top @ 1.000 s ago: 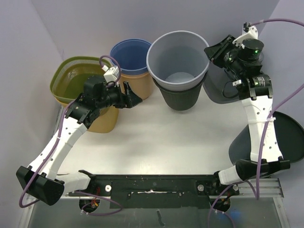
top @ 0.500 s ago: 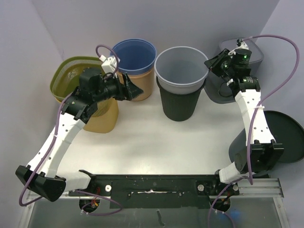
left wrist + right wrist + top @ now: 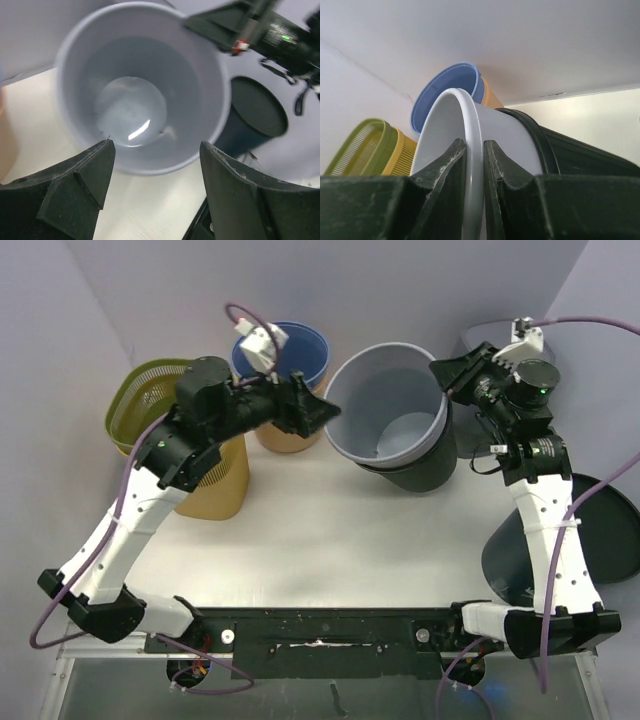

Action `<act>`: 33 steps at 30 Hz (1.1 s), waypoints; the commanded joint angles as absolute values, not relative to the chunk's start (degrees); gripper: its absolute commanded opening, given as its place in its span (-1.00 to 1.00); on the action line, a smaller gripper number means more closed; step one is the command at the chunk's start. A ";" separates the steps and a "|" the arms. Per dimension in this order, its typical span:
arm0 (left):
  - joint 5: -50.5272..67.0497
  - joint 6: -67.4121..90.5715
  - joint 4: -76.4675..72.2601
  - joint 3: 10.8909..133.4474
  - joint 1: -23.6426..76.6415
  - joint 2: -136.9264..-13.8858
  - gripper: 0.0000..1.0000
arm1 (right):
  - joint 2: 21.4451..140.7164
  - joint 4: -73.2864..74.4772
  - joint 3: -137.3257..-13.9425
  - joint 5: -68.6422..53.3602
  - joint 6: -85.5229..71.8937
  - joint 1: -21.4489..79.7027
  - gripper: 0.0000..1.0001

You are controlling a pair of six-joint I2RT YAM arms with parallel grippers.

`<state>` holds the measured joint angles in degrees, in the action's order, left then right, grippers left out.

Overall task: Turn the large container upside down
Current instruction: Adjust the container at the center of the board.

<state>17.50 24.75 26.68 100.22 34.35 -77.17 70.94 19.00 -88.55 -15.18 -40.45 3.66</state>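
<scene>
Far back on the desk, we see our right gripper clamped on the tilted grey bin. Our left gripper hangs beside it, spread apart.

Left hand agape, right hand clamped

I am working in a robot lab: plain lilac walls are enclosing the white bench, a black mounting rail running along its near edge.
</scene>
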 commanded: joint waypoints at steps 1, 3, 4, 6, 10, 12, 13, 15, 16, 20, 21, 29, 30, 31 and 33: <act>12.21 18.05 27.72 109.34 44.10 -81.77 0.36 | 72.44 15.28 -94.49 -8.59 -33.39 9.96 -1.00; 9.97 17.60 28.52 111.05 47.54 -84.10 0.37 | 73.61 19.33 -97.65 -4.27 -30.92 13.50 -1.00; 9.54 17.91 28.33 111.33 48.87 -84.91 0.37 | 74.32 21.31 -99.26 -2.19 -30.32 14.56 -1.00; 9.20 18.18 27.39 111.46 50.96 -86.36 0.38 | 75.65 25.02 -102.04 0.52 -29.73 16.34 -1.00; 7.67 17.26 27.79 113.38 54.58 -89.35 0.39 | 78.45 29.64 -107.59 2.80 -30.74 18.40 -1.00; 5.85 15.23 30.12 115.48 55.99 -91.28 0.39 | 79.17 30.78 -109.02 2.48 -31.06 18.96 -1.00; 5.01 14.68 30.98 116.17 56.74 -92.09 0.39 | 79.25 30.88 -109.14 2.32 -31.10 19.12 -1.00; 3.88 13.31 32.05 116.71 57.69 -93.20 0.40 | 79.32 30.90 -109.20 2.36 -31.08 19.32 -1.00; 3.63 13.02 32.39 116.77 57.94 -93.59 0.40 | 79.37 30.92 -109.24 2.33 -31.10 19.30 -1.00; 1.88 11.80 33.97 116.38 58.18 -95.26 0.40 | 79.15 30.46 -109.20 1.26 -31.29 19.54 -1.00; 1.78 11.52 34.30 116.30 58.26 -95.61 0.37 | 79.06 30.49 -109.09 1.11 -31.29 19.58 -1.00; 2.93 11.40 31.73 112.79 58.27 -94.27 -0.74 | 78.75 31.88 -109.31 1.52 -30.85 19.55 -1.00; 2.88 11.50 31.27 112.09 58.27 -93.88 -0.93 | 78.75 32.28 -109.52 1.26 -30.84 19.55 -1.00; 2.45 11.68 30.90 111.55 58.23 -93.54 -1.00 | 78.79 32.99 -110.05 0.78 -30.55 19.52 -1.00; 1.67 12.08 29.93 109.99 58.01 -92.51 -1.00 | 78.64 36.42 -111.68 0.78 -29.20 19.43 -0.40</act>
